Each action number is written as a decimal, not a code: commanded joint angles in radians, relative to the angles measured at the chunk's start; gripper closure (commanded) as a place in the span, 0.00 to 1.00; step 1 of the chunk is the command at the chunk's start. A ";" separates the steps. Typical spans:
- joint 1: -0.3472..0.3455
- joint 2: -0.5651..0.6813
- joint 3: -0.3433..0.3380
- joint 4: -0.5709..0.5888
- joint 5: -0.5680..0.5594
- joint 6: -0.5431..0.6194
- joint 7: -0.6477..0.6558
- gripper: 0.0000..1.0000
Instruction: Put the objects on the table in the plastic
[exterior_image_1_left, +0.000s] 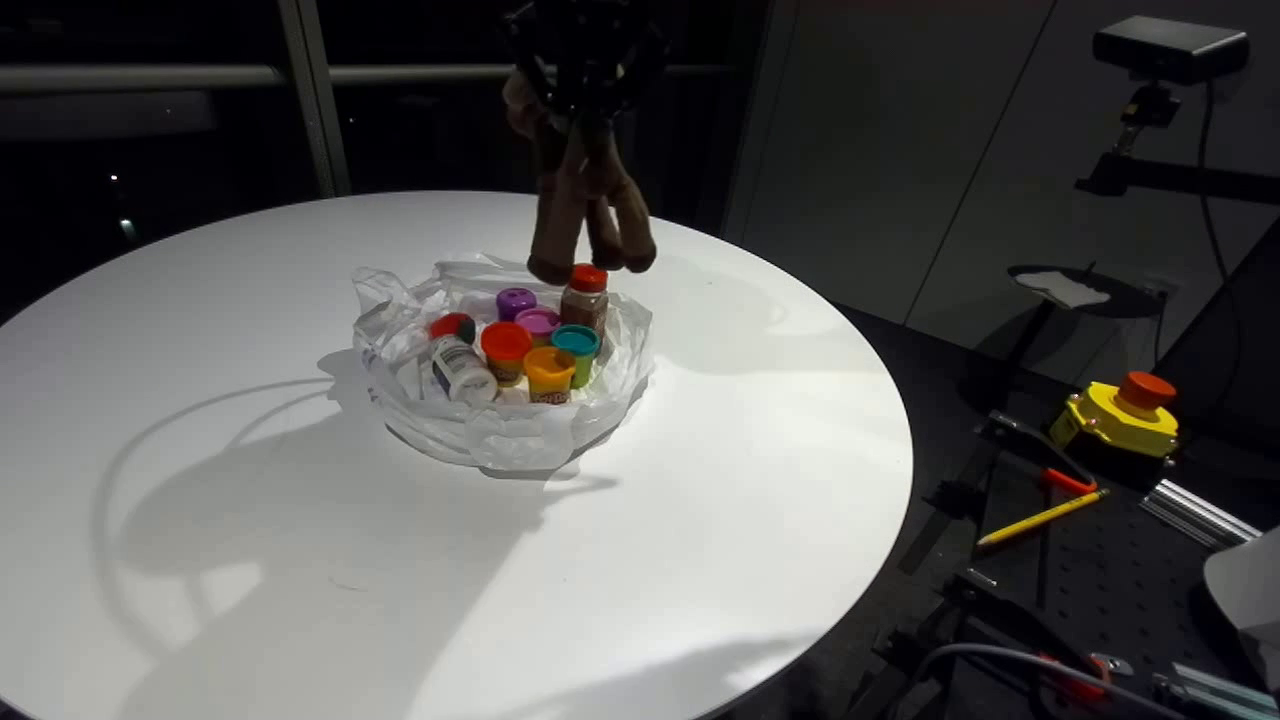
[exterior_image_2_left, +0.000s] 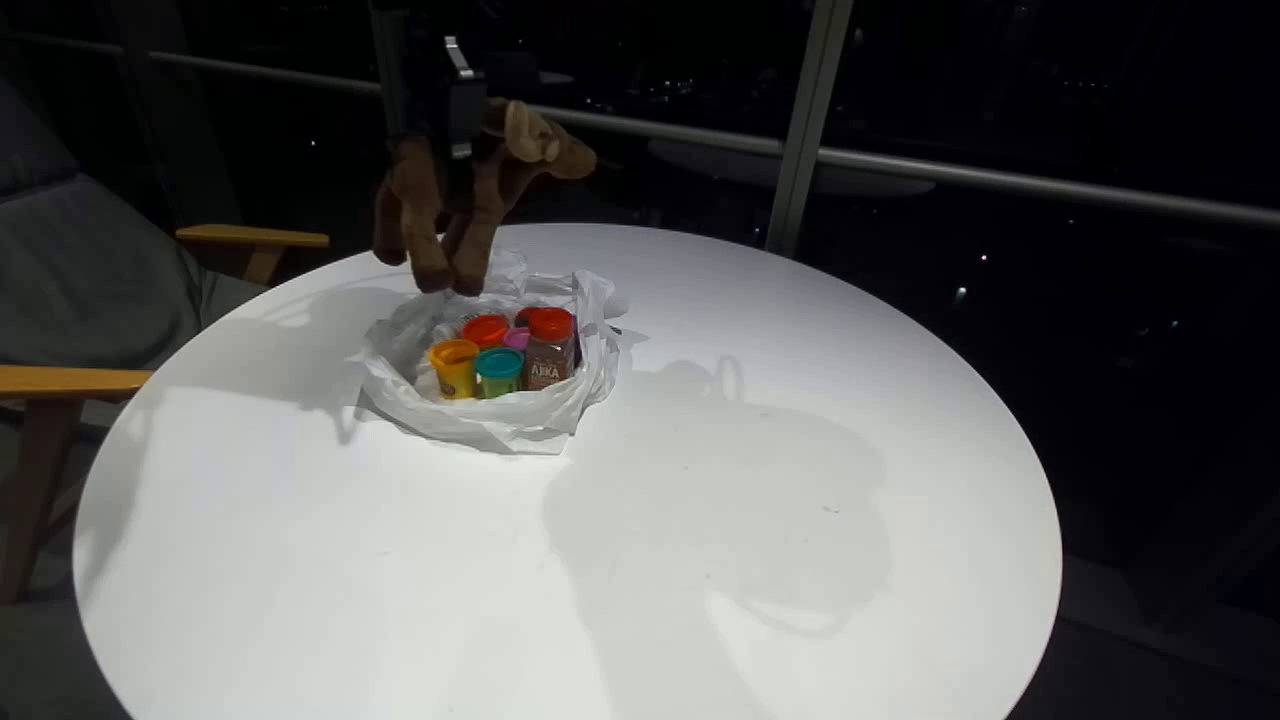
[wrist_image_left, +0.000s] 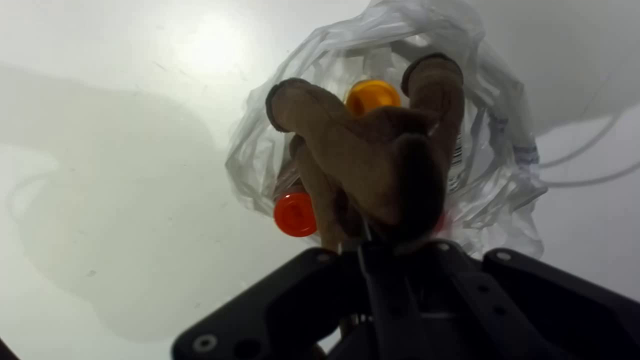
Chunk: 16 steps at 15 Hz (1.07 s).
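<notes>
Brown plush animal (wrist_image_left: 370, 165) is pinched by the gripper (exterior_image_1_left: 587, 108) above the plastic (exterior_image_1_left: 520, 440); it is best lowered slowly, legs clear of the red-capped bottle (exterior_image_1_left: 585, 306), and released only once settled.

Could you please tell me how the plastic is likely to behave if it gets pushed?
The plastic will probably crumple, as its walls look thin and wrinkled. Its uneven, loose-looking rim may fold easily. The red-capped bottle and orange-lidded tub inside should weigh its base down somewhat.
</notes>
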 joint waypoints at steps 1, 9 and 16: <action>-0.001 0.092 0.037 0.055 0.028 0.107 -0.103 0.89; -0.144 0.270 0.192 0.119 0.504 0.409 -0.542 0.89; -0.269 0.361 0.313 0.154 0.777 0.363 -0.847 0.89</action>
